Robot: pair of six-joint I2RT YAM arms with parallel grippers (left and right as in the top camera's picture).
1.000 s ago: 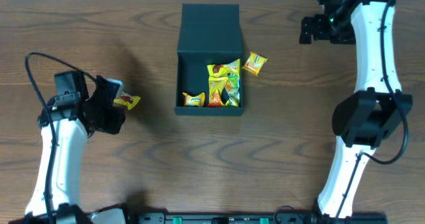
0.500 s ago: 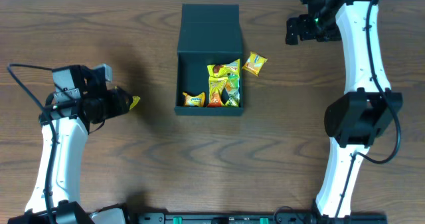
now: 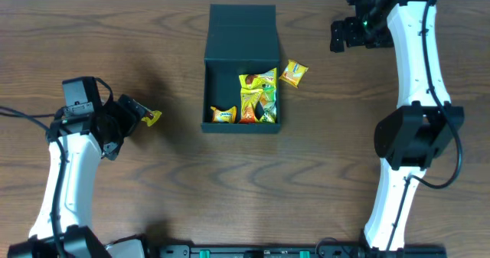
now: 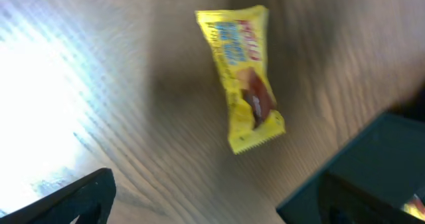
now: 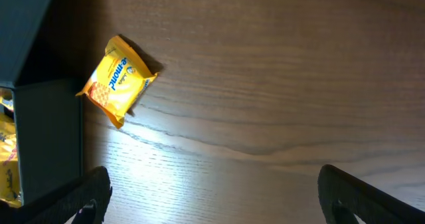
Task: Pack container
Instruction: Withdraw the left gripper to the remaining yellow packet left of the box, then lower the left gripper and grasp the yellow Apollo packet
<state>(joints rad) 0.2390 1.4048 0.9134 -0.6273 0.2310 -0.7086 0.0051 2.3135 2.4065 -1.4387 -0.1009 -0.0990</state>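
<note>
Plainly left tool and right tool gape (both released), loose packets flanking the container.

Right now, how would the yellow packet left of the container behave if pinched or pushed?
The yellow packet looks like thin film with crimped ends, so it would probably flex and crinkle, not stay stiff. Small and flat, it is likely light and would slide on the table rather than roll. Its glossy wrapper may slip in a shallow pinch.
</note>
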